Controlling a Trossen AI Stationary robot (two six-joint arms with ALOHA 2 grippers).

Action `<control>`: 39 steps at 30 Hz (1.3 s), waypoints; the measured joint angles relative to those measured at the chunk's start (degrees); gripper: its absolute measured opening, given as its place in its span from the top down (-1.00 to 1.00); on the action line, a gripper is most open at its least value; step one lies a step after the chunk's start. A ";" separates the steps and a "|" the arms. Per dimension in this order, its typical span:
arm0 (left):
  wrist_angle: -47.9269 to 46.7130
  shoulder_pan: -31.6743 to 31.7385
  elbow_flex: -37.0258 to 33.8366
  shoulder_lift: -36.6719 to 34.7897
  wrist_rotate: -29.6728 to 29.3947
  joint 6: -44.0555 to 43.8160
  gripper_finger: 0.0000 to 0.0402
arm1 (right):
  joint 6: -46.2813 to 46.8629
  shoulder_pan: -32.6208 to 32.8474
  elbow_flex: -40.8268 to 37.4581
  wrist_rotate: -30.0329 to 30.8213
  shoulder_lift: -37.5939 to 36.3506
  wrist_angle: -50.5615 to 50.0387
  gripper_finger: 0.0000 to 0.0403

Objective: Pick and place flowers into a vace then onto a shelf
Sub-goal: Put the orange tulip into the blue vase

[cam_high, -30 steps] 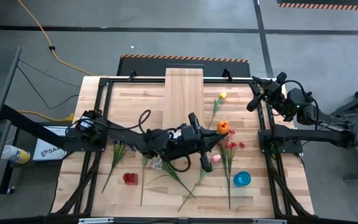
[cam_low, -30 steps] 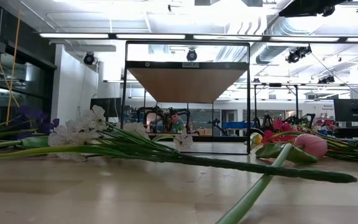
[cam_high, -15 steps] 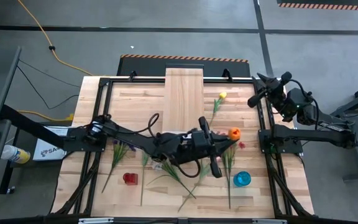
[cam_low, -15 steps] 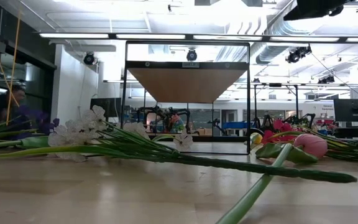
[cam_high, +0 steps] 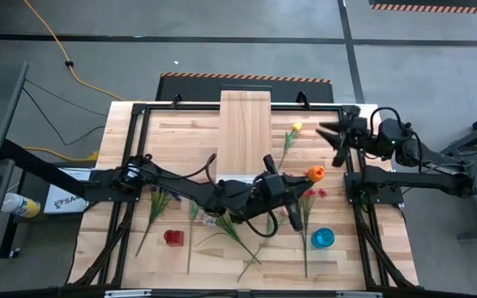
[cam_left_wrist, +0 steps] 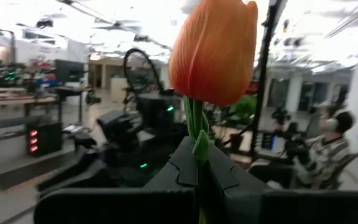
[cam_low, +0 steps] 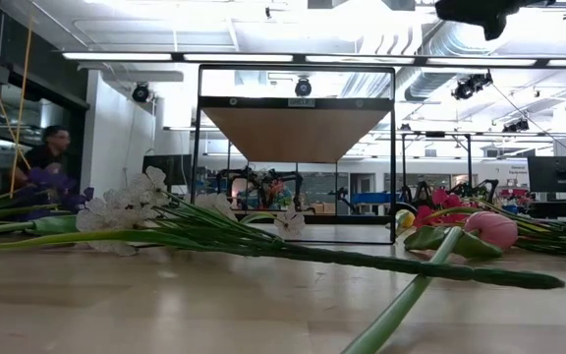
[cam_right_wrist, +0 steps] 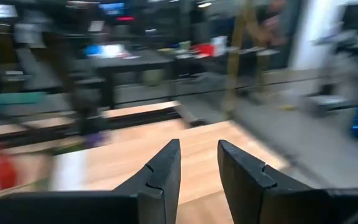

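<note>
One orange tulip [cam_left_wrist: 214, 50] upright at frame centre, stem pinched between the closed left gripper [cam_left_wrist: 199, 163] fingers, right gripper [cam_right_wrist: 199, 163] slightly parted, empty, upper right.

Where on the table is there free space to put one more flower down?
Free: the bare planks left of the shelf, and the strip between the shelf and the yellow tulip. Crowded: the near half, with flower stems, the red vase and the blue vase.

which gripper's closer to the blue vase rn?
Left. The left gripper, shut on the orange tulip, is just above-left of the blue vase; the right gripper sits farther off near the table's back-right edge.
</note>
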 joint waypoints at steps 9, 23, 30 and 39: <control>-5.29 0.09 2.70 -0.23 -2.36 1.31 0.85 | 12.11 0.00 0.00 -22.84 0.02 -1.14 0.51; -5.64 1.79 2.80 -0.21 0.33 2.11 0.85 | 20.40 5.92 0.00 -33.11 1.54 4.36 0.27; -6.62 2.54 2.80 -0.21 1.94 1.19 0.85 | 18.46 11.06 0.02 -32.60 7.10 11.09 -0.08; -8.30 2.75 2.80 -0.19 0.98 0.97 0.85 | 14.61 12.90 0.00 -32.51 11.52 16.73 -0.10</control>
